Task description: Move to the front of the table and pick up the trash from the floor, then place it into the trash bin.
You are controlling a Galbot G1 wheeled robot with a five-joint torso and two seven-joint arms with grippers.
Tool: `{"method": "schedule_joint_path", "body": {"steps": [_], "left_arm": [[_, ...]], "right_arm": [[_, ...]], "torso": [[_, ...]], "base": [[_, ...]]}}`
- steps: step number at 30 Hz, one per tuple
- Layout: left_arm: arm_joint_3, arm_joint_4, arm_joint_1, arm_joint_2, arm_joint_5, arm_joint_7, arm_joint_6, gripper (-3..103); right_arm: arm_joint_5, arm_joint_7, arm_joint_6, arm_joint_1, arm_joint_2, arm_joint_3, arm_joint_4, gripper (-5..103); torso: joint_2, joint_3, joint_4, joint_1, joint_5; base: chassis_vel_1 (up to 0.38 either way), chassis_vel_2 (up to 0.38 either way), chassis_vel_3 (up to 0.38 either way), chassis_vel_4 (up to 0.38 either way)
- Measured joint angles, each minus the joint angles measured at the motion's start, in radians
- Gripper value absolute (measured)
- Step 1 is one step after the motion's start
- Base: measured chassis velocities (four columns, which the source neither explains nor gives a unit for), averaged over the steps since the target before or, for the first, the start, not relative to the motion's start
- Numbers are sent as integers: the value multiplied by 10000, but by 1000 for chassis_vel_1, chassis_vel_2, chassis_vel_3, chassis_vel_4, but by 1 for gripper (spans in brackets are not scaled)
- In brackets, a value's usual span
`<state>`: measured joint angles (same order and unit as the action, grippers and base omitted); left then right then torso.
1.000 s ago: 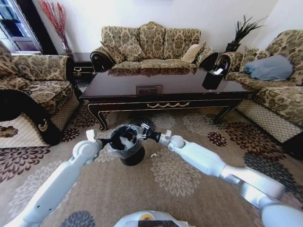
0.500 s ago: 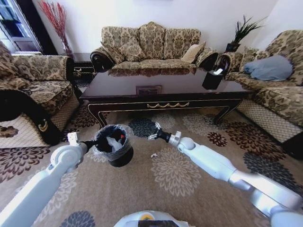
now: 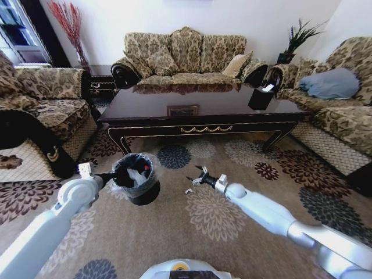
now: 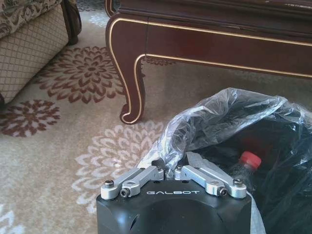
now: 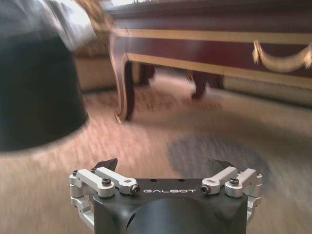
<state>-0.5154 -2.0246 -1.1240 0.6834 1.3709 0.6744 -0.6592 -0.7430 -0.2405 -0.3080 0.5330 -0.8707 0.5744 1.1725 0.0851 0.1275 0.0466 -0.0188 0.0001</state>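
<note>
left gripper (image 3: pixel 111 175) is clamping the bag-lined rim of the trash bin (image 3: pixel 138 181), fingers (image 4: pixel 146 174) pinched onto the clear plastic, holding the bin lifted and tipped with its mouth facing up and slightly toward the table (image 3: pixel 203 113). Inside the bin: crumpled white paper (image 3: pixel 137 176) and a bottle with a red cap (image 4: pixel 250 159), neck pointing up toward the mouth as far as I can tell. Bin is sitting in front of the table's left leg, over the floor (image 3: pixel 221 226)

right gripper (image 3: pixel 196 176) is hovering low over the carpet right of the bin, jaws spread wide, holding nothing. Tiny white scrap (image 3: pixel 188 190) is lying on the floor just beside and below its fingertips; too small to call a long axis

judging step: bigger litter is already binned, scrap pickup is in hand. Next move needs right gripper coming down square over the scrap, tips nearly touching the carpet before closing, since it's flat and thin
</note>
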Motion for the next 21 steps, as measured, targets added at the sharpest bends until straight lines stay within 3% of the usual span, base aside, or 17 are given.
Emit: {"method": "schedule_joint_path", "body": {"steps": [3, 14, 21], "left_arm": [[-181, -98, -34, -165, 131, 15, 0, 4], [-899, -145, -72, -527, 517, 11, -24, 4], [-1194, -145, -289, -611, 560, -63, -49, 4]], "right_arm": [[707, 263, 24, 221, -399, 75, -963, 100], [1338, 940, 192, 18, -1268, 715, -2499, 100], [2199, 1026, -31, -263, -2573, 847, -3733, 100]], "torso": [[0, 0, 0, -1, 0], [0, 0, 0, 0, -1], [0, 2, -2, 0, -4]], "base": [[0, 0, 0, 0], [0, 0, 0, 0], [0, 0, 0, 0]]}}
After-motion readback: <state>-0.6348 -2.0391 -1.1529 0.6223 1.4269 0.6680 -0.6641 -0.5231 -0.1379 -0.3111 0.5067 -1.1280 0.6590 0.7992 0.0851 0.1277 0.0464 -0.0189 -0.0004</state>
